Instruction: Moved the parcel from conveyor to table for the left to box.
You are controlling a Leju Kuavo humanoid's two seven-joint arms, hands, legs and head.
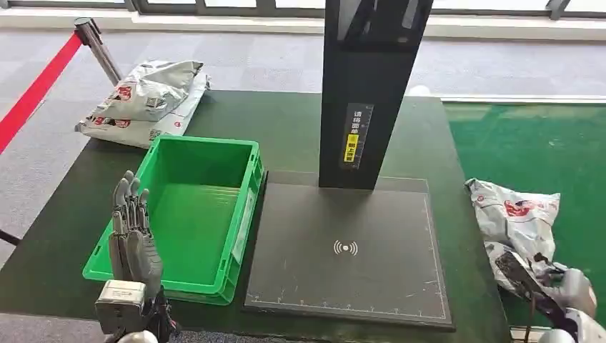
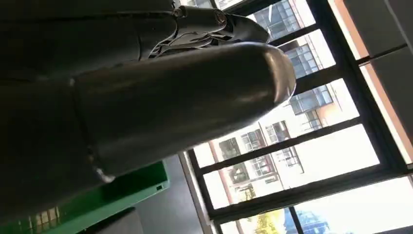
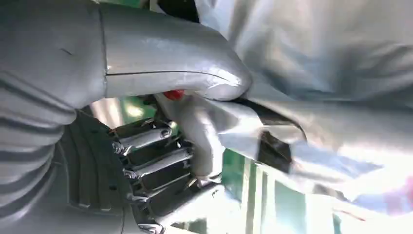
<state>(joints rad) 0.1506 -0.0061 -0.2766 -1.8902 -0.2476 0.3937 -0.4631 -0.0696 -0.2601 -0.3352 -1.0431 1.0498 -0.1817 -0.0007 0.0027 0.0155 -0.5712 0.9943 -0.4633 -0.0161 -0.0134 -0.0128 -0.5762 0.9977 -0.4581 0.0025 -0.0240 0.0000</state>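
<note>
Black post (image 1: 368,86) carries a vertical label (image 1: 355,136), white characters over a yellow patch, too small to read; black pad (image 1: 348,250) shows a white wireless-signal icon (image 1: 346,248); grey parcels (image 1: 143,100) bear unreadable red logos.

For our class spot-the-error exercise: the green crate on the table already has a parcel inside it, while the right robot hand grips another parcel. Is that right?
Not quite. The head view shows the green crate empty; the right robot hand does grip a parcel.
</note>
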